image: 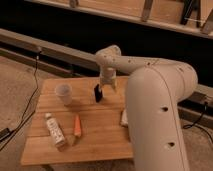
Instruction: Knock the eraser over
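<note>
Item: grey two-finger gripper (108, 86), pointed down over the far middle of the slatted wooden table (100, 145). Jaws seemed widely parted and gripped nothing, though the dim view left this uncertain.

Item: small black rectangular eraser (98, 93), standing on end just left of the gripper; whether they touched could not be told.

Item: clear plastic cup (63, 93), upright, left of the eraser.

Item: white bottle (54, 131), lying near the front left; its label was unreadable.

Item: orange carrot (77, 125), lying beside the bottle.

Item: small white block (123, 118), partly hidden by the bulky white arm (155, 100), which reached in from the right and bent down at the wrist.
</note>
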Motion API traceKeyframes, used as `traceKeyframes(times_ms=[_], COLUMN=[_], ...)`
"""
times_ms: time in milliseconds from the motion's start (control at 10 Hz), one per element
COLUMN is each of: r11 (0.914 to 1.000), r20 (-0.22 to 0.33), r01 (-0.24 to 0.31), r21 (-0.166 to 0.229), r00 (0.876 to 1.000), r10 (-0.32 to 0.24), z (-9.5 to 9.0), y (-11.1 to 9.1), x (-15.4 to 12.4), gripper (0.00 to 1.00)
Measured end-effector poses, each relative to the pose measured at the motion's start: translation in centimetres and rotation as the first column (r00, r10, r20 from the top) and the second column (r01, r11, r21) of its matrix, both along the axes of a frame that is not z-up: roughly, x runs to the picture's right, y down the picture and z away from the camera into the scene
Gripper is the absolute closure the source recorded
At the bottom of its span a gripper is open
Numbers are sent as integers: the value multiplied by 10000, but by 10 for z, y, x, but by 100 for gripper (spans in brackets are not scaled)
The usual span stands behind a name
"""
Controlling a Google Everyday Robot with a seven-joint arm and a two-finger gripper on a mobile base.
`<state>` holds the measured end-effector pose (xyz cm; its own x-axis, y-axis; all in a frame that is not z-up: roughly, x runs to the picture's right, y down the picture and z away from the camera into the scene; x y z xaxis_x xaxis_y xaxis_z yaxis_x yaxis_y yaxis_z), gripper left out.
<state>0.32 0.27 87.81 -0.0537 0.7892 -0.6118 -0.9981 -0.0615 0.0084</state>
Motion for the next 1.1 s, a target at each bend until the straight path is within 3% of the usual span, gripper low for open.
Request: traceKeyframes(times_ms=[600,1100], r11=[9981,9969], r20=[955,1281], r01=[490,660], r21=[371,439], r00=[9941,9892], r10=[-523,-712], z=[5,3], y=[-29,-37], x=[-54,-63], gripper=[35,35])
